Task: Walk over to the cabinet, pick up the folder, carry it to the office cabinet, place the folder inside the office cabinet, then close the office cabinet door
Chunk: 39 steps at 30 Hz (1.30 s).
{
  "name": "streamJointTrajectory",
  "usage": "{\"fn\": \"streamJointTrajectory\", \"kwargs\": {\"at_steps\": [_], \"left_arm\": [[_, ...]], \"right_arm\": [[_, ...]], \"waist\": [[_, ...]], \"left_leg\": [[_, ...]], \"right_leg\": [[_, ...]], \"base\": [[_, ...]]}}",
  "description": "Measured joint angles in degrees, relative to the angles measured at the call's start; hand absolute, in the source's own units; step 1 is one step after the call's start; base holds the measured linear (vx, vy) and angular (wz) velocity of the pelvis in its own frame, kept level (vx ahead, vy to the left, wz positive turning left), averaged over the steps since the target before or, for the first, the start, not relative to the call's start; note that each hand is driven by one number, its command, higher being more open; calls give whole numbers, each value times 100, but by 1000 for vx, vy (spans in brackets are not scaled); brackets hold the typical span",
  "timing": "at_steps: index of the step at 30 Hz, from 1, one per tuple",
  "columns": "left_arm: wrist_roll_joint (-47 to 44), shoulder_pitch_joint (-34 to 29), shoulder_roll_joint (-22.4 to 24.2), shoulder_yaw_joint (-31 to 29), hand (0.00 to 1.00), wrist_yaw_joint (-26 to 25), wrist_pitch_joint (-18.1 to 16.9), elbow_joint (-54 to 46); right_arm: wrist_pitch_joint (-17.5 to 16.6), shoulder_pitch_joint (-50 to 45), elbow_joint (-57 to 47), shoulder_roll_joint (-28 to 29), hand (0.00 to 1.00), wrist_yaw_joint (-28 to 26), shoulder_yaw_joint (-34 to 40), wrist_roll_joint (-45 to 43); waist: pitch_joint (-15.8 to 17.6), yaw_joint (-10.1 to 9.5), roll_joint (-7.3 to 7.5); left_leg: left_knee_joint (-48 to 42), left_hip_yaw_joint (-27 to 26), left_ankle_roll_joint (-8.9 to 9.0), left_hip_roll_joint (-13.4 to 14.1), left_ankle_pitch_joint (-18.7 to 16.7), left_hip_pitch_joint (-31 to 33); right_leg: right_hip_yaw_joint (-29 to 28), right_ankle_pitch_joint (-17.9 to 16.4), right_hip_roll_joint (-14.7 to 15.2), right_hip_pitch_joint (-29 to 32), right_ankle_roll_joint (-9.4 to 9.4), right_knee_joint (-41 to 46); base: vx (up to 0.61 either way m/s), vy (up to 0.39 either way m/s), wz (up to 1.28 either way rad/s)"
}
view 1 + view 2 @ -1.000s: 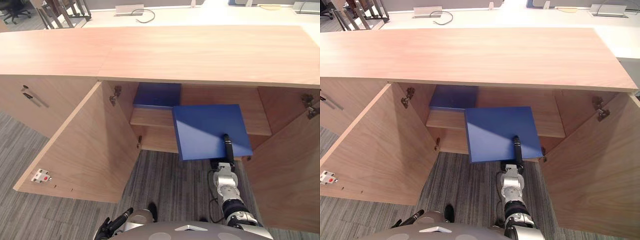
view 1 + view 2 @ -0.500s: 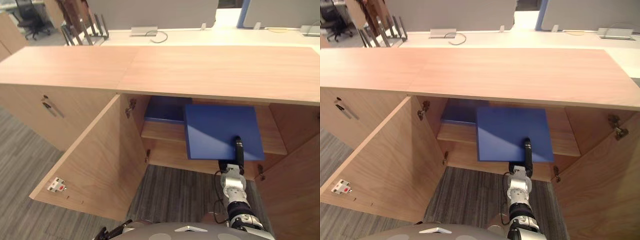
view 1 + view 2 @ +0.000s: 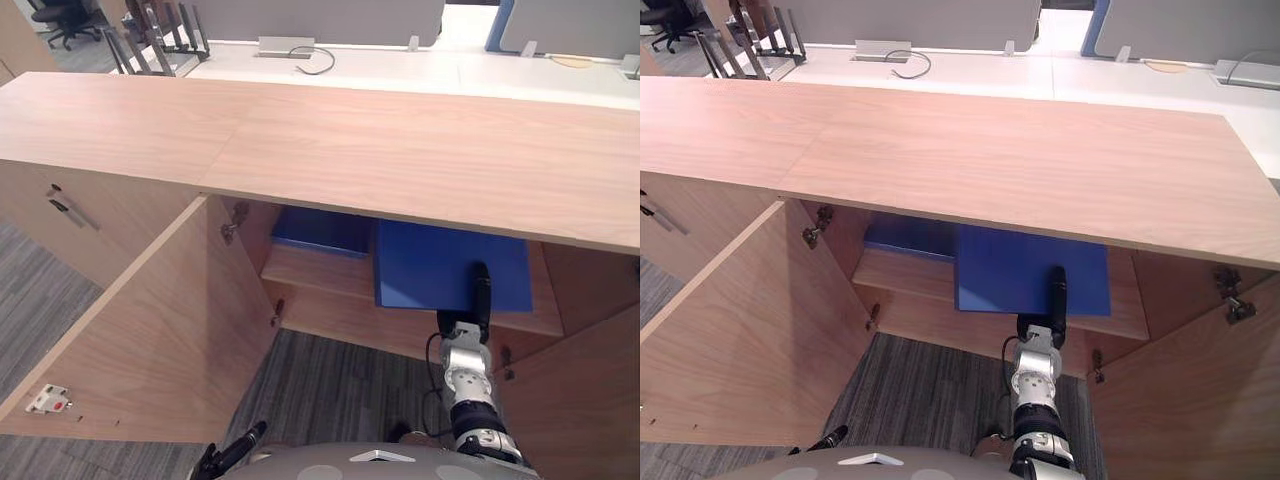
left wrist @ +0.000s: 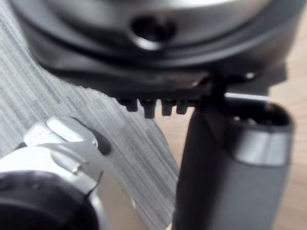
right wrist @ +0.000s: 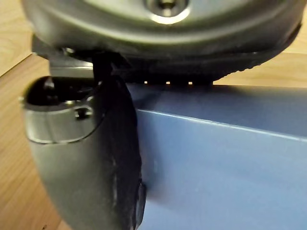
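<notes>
The flat blue folder (image 3: 440, 270) has gone deeper since a second ago: its far edge is now hidden under the top of the light wooden office cabinet (image 3: 350, 130), though the head has shifted too, so part of that is viewpoint. The right hand (image 3: 481, 290) pinches the folder at its near edge. The thumb lies flat along the top face, which the wrist view confirms, and the fingers are underneath, out of sight. The folder lies level over the inner wooden shelf (image 3: 310, 272), its near edge reaching about to the shelf's front lip. I can't tell if it is resting on the wood yet. It sits just beside a darker blue flat item (image 3: 322, 230) at the shelf's back left.

To do this well, I'd say keep the folder flat and slide it straight back until most of it is on the shelf. Let go only once the wood carries it, so it doesn't tip out. Then draw the hand back low, clear of the top's front edge. The left door (image 3: 140, 330) and right door (image 3: 580, 400) both stand wide open. The left hand (image 3: 232, 450) hangs low; whether it's open I can't tell.
</notes>
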<state>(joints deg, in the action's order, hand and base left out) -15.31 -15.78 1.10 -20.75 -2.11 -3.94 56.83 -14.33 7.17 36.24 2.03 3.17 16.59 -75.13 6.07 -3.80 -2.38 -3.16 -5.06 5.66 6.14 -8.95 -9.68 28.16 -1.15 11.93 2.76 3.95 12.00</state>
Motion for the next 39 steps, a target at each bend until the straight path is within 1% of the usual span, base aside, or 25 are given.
{"fn": "streamJointTrajectory", "kwargs": {"at_steps": [1,2,4,5,7,13,16,17,18,19,20,21,22,23,24,26,27,28,30,31,32,33,34,36,39], "left_arm": [[3,2,-68,18,100,6,2,4],[4,2,-91,30,100,16,5,4],[39,0,-163,59,100,1,35,63],[46,-2,-166,60,100,-4,35,75],[201,-4,-203,61,100,-45,46,126],[314,-6,-259,103,100,-113,61,160],[312,-4,-322,311,100,-162,66,159],[301,6,-318,308,100,-158,67,157],[266,67,-302,301,100,-155,69,155],[254,110,-302,309,100,-151,71,128],[207,217,-274,406,100,-147,74,-22],[167,231,-224,564,100,-134,57,-353],[131,228,-199,651,100,-126,17,-509],[-15,237,-175,769,100,-86,-63,-725],[-44,301,-166,812,100,-73,-122,-803],[-97,433,-162,813,100,-48,-125,-819],[-115,455,-154,813,100,-46,-125,-845],[-222,457,-126,851,100,-41,-131,-992],[-232,457,-105,860,100,-37,-161,-1096],[-234,449,-96,865,100,-38,-212,-1191],[-234,450,-94,867,100,-38,-220,-1237],[-236,491,-96,885,100,-39,-249,-1294],[-236,525,-101,920,100,-38,-264,-1389],[-239,584,-99,929,100,-41,-330,-1463],[-263,746,-101,979,100,-39,-358,-1520]], "right_arm": [[28,-30,29,32,0,0,-19,0],[33,-30,37,33,0,1,-24,0],[28,-29,97,30,0,1,53,-1],[23,-26,111,27,0,1,81,-1],[13,-24,140,24,0,10,127,-3],[-77,-14,156,24,0,158,325,-5],[-165,189,185,21,0,367,452,-27],[-225,373,188,16,0,465,545,-87],[-350,656,174,-11,0,538,601,-190],[-395,825,114,-24,0,594,649,-210],[-502,1163,-134,-114,0,702,741,-223],[-609,1505,-394,-326,0,742,767,-227],[-657,1667,-525,-466,0,745,767,-234],[-748,1981,-754,-723,0,745,767,-244],[-829,2327,-901,-899,0,752,767,-268],[-933,2663,-1055,-1017,0,818,782,-284],[-955,2715,-1102,-1029,0,852,799,-283],[-1004,2791,-1261,-1018,0,928,871,-283],[-1026,2900,-1396,-1017,0,1009,942,-287],[-1057,3097,-1442,-1022,0,1098,1008,-286],[-1084,3198,-1443,-1022,0,1140,1017,-286],[-1152,3356,-1443,-1076,0,1160,1013,-284],[-1202,3523,-1444,-1134,0,1186,1006,-283],[-1252,3739,-1444,-1223,0,1258,999,-283],[-1251,4102,-1442,-1457,0,1387,974,-283]], "waist": [[-13,-3,74],[-6,-1,97],[0,52,126],[-1,62,127],[-6,92,140],[-33,93,203],[-32,88,200],[0,91,178],[134,79,135],[242,86,95],[454,76,10],[648,86,-121],[719,83,-200],[795,63,-355],[903,20,-441],[1091,-32,-432],[1112,-53,-419],[1121,-88,-407],[1129,-97,-400],[1139,-100,-400],[1158,-97,-403],[1239,-103,-451],[1315,-117,-461],[1327,-160,-459],[1458,-235,-471]], "left_leg": [[58,-2,-20,-30,34,25],[66,0,-23,-48,44,31],[70,7,-38,-161,57,30],[70,9,-38,-175,58,31],[70,3,-46,-288,62,43],[70,0,-62,-379,62,54],[63,-78,-116,-379,30,85],[-36,-145,-176,-373,-8,158],[-357,-252,-224,-363,-122,329],[-632,-293,-231,-354,-212,480],[-1356,-376,-275,-338,-427,962],[-2113,-410,-347,-301,-687,1542],[-2470,-410,-379,-268,-828,1848],[-3062,-412,-462,-205,-1133,2407],[-3529,-431,-514,-143,-1299,2853],[-3910,-445,-577,-133,-1452,3255],[-3994,-452,-578,-135,-1464,3370],[-4169,-443,-586,-130,-1467,3661],[-4340,-463,-594,-136,-1469,3954],[-4538,-498,-620,-121,-1500,4235],[-4628,-516,-629,-103,-1513,4329],[-4822,-523,-595,-47,-1543,4485],[-5007,-532,-595,-20,-1591,4660],[-5266,-577,-589,47,-1662,4975],[-5578,-591,-590,78,-1733,5359]], "right_leg": [[1,105,-19,-11,21,-168],[0,159,-20,-25,35,-243],[-10,406,-16,-199,110,-649],[-10,434,-16,-219,117,-693],[-34,655,-18,-323,164,-1023],[-65,871,-28,-423,162,-1361],[-183,952,-72,-368,137,-1441],[-243,964,-60,-282,122,-1377],[-354,924,0,-108,86,-1139],[-394,875,48,37,65,-934],[-484,687,217,500,13,-269],[-496,503,393,1032,-42,409],[-510,426,451,1291,-65,685],[-586,247,531,1789,-50,1130],[-665,181,587,2225,-69,1486],[-790,92,673,2647,-70,1839],[-813,79,700,2766,-79,1915],[-852,69,734,3059,-99,2051],[-940,61,794,3388,-112,2243],[-1043,30,812,3715,-161,2449],[-1089,15,813,3829,-184,2529],[-1140,-17,808,3992,-223,2688],[-1209,-59,810,4200,-252,2849],[-1310,-88,806,4571,-280,3072],[-1432,-121,808,5002,-306,3329]], "base": [[37,33,-1],[46,67,-1],[28,81,2],[10,63,1],[2,51,-5],[-7,7,-3],[-64,-17,-19],[-100,3,-33],[-128,16,-34],[-206,48,-33],[-303,77,-13],[-337,76,-4],[-418,91,6],[-326,74,-2],[-355,90,-8],[-210,42,-10],[-200,-3,-1],[-186,-8,4],[-128,-6,1],[-79,-5,-8],[-107,8,-15],[-91,15,-15],[-114,23,-14],[-107,30,-14],[-97,42,-8]]}}
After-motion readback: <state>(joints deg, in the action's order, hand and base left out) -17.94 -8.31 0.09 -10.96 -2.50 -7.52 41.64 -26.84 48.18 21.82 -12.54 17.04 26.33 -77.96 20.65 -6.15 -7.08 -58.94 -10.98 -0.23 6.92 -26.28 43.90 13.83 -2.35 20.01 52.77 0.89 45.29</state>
